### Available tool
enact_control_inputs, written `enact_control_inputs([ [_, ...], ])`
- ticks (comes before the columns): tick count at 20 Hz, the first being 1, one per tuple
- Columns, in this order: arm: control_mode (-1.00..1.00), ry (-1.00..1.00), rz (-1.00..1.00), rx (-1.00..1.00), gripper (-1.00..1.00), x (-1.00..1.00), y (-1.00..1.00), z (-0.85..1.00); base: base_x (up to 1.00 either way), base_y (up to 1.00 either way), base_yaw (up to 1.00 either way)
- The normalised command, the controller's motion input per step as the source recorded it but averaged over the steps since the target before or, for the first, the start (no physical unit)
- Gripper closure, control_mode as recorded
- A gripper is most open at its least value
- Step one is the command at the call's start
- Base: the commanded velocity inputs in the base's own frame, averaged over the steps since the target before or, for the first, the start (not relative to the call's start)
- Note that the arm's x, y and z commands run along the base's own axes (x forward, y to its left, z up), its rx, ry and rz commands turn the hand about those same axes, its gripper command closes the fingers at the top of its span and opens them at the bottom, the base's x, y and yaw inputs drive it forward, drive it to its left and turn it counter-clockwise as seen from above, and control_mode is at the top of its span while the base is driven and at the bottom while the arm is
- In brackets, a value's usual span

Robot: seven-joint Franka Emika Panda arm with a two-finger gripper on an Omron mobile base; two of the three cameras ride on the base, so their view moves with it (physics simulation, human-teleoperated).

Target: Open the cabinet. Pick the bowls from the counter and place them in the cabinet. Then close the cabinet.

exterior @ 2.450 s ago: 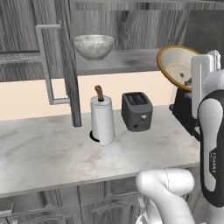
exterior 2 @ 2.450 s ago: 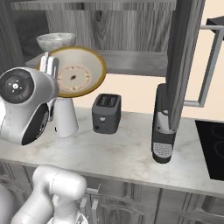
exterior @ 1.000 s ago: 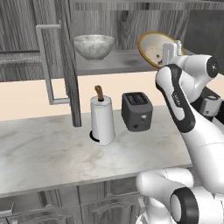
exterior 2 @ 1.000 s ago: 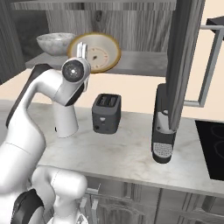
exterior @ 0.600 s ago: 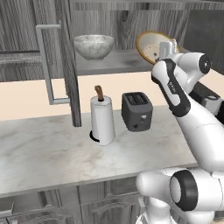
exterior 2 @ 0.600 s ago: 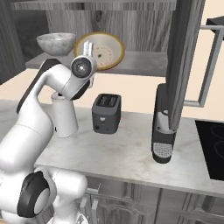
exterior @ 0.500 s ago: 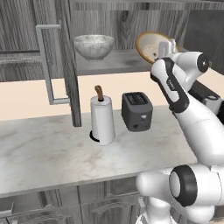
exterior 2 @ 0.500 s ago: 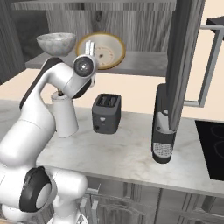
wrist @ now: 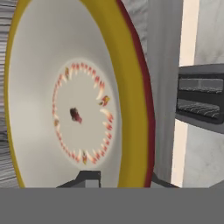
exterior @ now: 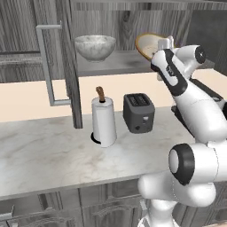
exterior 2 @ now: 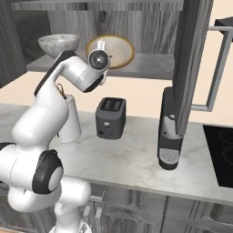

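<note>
Setting the tan bowl down well means carrying it further in over the grey shelf, to the right of the speckled bowl with clear space between them, and tipping it from its on-edge tilt to level before the jaws let go. Both doors of the cabinet stand open. The gripper is clamped on the tan bowl's rim, bowl face toward the hand camera, one fingertip against the inside wall.
</note>
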Motion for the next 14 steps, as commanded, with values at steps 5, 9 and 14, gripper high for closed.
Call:
enact_control_inputs([
  [5,-1.0,0.0,0.04,0.0,1.0,0.5,-0.01,-0.07,0.0,0.0,0.0],
  [9,-1.0,0.0,0.03,0.0,1.0,0.6,0.0,-0.2,0.0,0.0,0.0],
  [14,-1.0,0.02,0.0,-0.02,1.0,0.61,0.0,-0.35,0.0,0.0,0.0],
])
